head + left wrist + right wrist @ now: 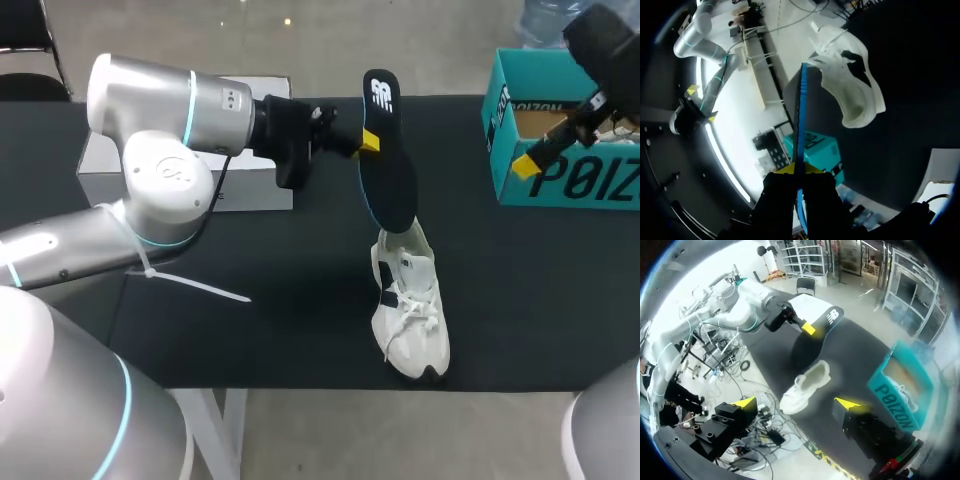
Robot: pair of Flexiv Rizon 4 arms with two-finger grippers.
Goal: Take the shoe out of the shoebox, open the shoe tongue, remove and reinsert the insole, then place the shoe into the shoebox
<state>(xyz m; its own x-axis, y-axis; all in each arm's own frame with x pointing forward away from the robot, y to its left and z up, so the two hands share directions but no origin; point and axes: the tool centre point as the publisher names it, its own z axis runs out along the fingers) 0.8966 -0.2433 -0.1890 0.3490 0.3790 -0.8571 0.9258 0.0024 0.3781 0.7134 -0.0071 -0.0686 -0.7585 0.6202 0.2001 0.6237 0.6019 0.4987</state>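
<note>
A white shoe [410, 305] lies on the black table [300, 290], toe toward the front edge. My left gripper [368, 141] is shut on the dark insole [389, 165], which hangs upright with its lower end at the shoe's opening. In the left wrist view the insole [800, 125] shows edge-on between the fingers, the shoe [850, 80] beyond it. The teal shoebox [560, 140] stands at the back right. My right gripper [530, 160] hovers open over the box's front wall; in its own view the shoe [805, 387], insole [815, 337] and shoebox [900, 390] lie ahead.
A white box lid [190, 170] lies at the back left, under my left arm. A white cable tie [195, 285] sticks out from that arm over the table.
</note>
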